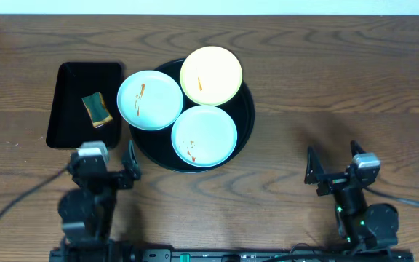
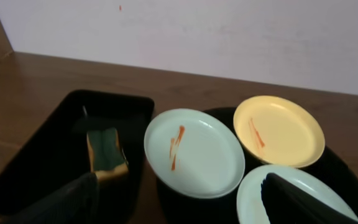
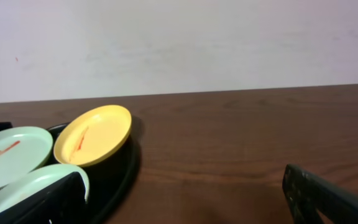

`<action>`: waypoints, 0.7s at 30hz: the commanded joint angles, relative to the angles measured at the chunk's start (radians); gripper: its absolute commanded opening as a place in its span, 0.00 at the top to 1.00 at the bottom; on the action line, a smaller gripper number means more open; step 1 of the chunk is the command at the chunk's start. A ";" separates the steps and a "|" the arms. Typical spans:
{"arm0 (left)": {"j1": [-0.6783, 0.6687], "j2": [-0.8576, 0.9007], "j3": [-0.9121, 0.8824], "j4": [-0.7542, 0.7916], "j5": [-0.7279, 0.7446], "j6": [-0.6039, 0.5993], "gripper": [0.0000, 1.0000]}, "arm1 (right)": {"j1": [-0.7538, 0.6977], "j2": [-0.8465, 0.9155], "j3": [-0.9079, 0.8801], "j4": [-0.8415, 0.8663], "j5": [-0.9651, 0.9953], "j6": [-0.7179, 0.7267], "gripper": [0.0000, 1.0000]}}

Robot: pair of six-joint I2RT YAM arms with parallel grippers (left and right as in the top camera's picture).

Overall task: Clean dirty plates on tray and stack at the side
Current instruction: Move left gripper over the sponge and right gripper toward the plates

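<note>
Plates [image 1: 204,135] (three, sauce-streaked) sit on the round tray [image 1: 247,116]; sponge [image 1: 97,109] in rectangular tray [image 1: 68,94].

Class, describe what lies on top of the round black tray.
Three sauce-streaked plates: the yellow plate at the back, the left blue-green plate and the near blue-green plate. They cover most of the round tray; the floor beneath is hidden.

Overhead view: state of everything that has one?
yellow plate: dirty, orange streak, on round tray
left blue-green plate: dirty, streaked, overhanging tray's left rim
near blue-green plate: dirty, small smears, on tray
round tray: holds all three plates, none stacked
sponge: lying in rectangular tray
left gripper: open, empty
right gripper: open, empty
</note>
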 commanded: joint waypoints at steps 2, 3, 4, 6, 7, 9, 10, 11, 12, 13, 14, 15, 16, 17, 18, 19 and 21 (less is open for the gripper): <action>-0.004 0.180 0.187 -0.078 0.010 0.018 0.16 | 0.012 0.142 0.137 -0.029 -0.017 -0.003 0.01; -0.004 0.221 0.230 -0.105 0.010 0.018 0.16 | 0.012 0.190 0.177 -0.045 -0.017 -0.003 0.01; -0.004 0.262 0.270 -0.130 0.010 0.018 0.16 | 0.012 0.232 0.212 -0.058 -0.017 -0.004 0.01; -0.004 0.342 0.358 -0.190 0.010 0.018 0.16 | 0.012 0.328 0.289 -0.095 -0.018 -0.012 0.01; -0.004 0.377 0.397 -0.219 0.010 0.018 0.16 | 0.012 0.365 0.320 -0.112 -0.018 -0.017 0.01; -0.004 0.459 0.492 -0.295 0.008 0.018 0.16 | 0.012 0.476 0.419 -0.175 -0.024 -0.034 0.01; -0.004 0.475 0.511 -0.312 0.005 0.018 0.16 | 0.012 0.505 0.447 -0.193 -0.024 -0.036 0.01; -0.003 0.516 0.556 -0.352 0.001 0.017 0.16 | 0.012 0.550 0.490 -0.222 -0.024 -0.042 0.01; -0.002 0.551 0.595 -0.389 -0.003 0.017 0.16 | 0.012 0.603 0.542 -0.257 -0.024 -0.047 0.01; -0.001 0.588 0.634 -0.425 -0.011 0.016 0.16 | 0.012 0.647 0.587 -0.288 -0.024 -0.050 0.01; 0.002 0.625 0.672 -0.459 -0.013 0.017 0.16 | 0.012 0.690 0.632 -0.315 -0.024 -0.050 0.01; 0.006 0.663 0.710 -0.491 -0.013 0.017 0.16 | 0.012 0.731 0.677 -0.340 -0.024 -0.052 0.01; 0.011 0.703 0.747 -0.520 -0.013 0.017 0.16 | 0.012 0.776 0.724 -0.365 -0.028 -0.052 0.01; 0.019 0.750 0.789 -0.553 -0.016 0.018 0.16 | 0.012 0.826 0.780 -0.396 -0.040 -0.053 0.01; 0.029 0.792 0.826 -0.582 -0.017 0.018 0.16 | 0.012 0.868 0.827 -0.421 -0.045 -0.053 0.01; 0.041 0.836 0.864 -0.613 -0.016 0.017 0.16 | 0.012 0.911 0.875 -0.447 -0.047 -0.053 0.01; 0.071 0.932 0.945 -0.686 -0.016 0.017 0.16 | 0.012 1.002 0.975 -0.510 -0.056 -0.059 0.01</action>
